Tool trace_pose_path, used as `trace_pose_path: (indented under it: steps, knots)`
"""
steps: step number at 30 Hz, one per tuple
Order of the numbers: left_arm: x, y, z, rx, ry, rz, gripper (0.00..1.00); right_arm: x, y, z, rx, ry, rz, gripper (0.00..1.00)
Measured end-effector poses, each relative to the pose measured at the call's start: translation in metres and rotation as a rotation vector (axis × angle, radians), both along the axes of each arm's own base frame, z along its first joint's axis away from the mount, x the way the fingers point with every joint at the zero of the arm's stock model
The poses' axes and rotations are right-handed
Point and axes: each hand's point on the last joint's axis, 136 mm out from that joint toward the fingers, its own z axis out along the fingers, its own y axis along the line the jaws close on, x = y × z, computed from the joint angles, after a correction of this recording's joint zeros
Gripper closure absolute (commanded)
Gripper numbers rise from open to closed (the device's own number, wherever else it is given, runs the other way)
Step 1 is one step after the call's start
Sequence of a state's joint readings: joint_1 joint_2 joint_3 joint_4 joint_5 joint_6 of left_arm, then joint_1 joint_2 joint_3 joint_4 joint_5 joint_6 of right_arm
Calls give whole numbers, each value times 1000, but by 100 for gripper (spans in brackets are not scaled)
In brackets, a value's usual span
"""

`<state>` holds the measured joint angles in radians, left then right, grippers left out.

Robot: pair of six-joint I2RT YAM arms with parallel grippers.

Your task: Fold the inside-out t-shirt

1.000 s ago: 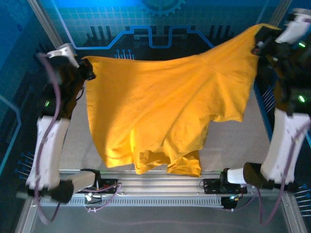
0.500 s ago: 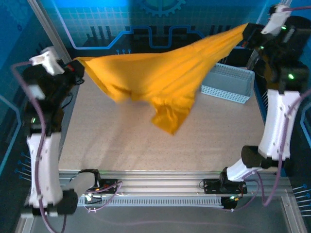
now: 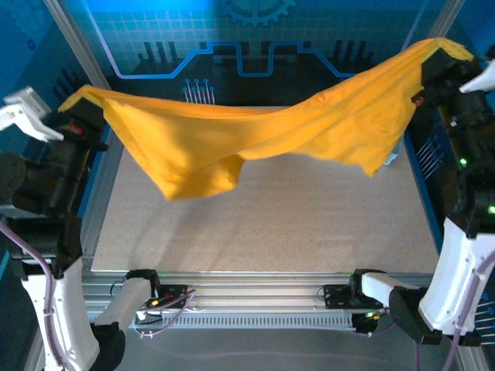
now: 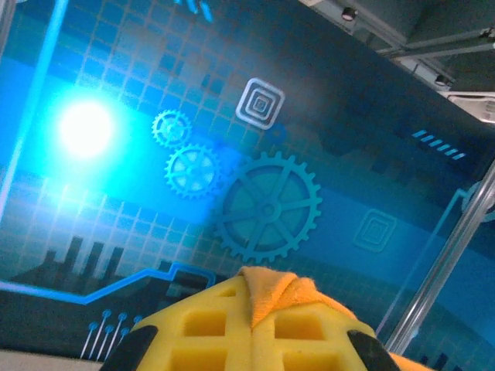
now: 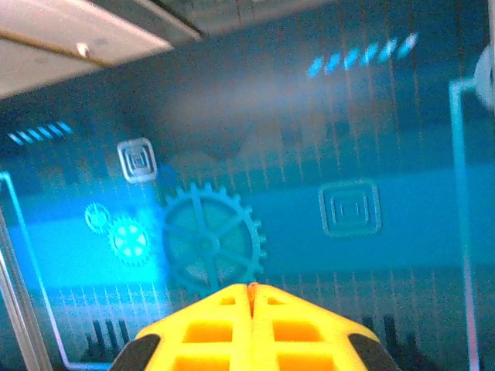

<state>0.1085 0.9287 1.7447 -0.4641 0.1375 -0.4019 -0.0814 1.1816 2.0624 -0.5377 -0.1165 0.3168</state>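
Item: one mustard-yellow soft-fabric t-shirt [image 3: 271, 135], which we find stretched in the air above the speckled beige table [image 3: 309, 224]. In the top view it spans from 9 o'clock to 2 o'clock, clear of the surface, with a loose fold sagging toward 8 o'clock. We record the left tool [image 3: 83, 116] at the 9 o'clock end, its yellow pads [image 4: 209, 332] pressed together on a bunched edge of the cloth, and the right tool [image 3: 433, 73] raised at 2 o'clock, likewise pressed together and pinching the opposite edge.
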Motion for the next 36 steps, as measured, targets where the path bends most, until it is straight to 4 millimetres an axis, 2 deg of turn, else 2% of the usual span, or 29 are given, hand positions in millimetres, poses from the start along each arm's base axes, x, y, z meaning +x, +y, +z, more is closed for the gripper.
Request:
trace_pose_path:
  steps: [3, 5, 7, 9, 10, 12, 13, 15, 21, 26, 31, 36]
  knots:
    - [30, -5, 17, 19, 61, -47, 100, 47, -2, -45, 9, 134, 11, 100]
    - [65, -4, 7, 13, 164, -59, 100, 82, -5, -79, 19, 246, 10, 100]
    - [97, -2, -15, 7, 272, -71, 100, 109, -9, -107, 28, 341, -3, 100]
    - [124, -1, -52, -1, 393, -84, 100, 126, -14, -130, 40, 415, -18, 100]
    - [134, 0, -72, -8, 448, -88, 100, 130, -16, -138, 49, 437, -23, 100]
    - [135, 1, -102, -19, 518, -84, 100, 131, -16, -144, 61, 448, -19, 100]
    - [129, 1, -111, -21, 533, -77, 100, 128, -15, -142, 64, 440, -11, 100]
    - [112, 1, -107, -17, 512, -66, 100, 120, -13, -133, 66, 413, -3, 100]
    - [38, -7, -24, 29, 182, -59, 100, 79, -10, -88, 57, 273, -3, 100]
    - [-18, -13, 7, 55, -15, -52, 100, 27, -13, -42, 42, 125, -50, 100]
    - [-51, -9, 24, 55, -123, -10, 100, -30, -17, 2, 16, -28, -109, 100]
    - [-77, -6, 44, 52, -203, 26, 100, -79, -16, 30, 0, -147, -132, 100]
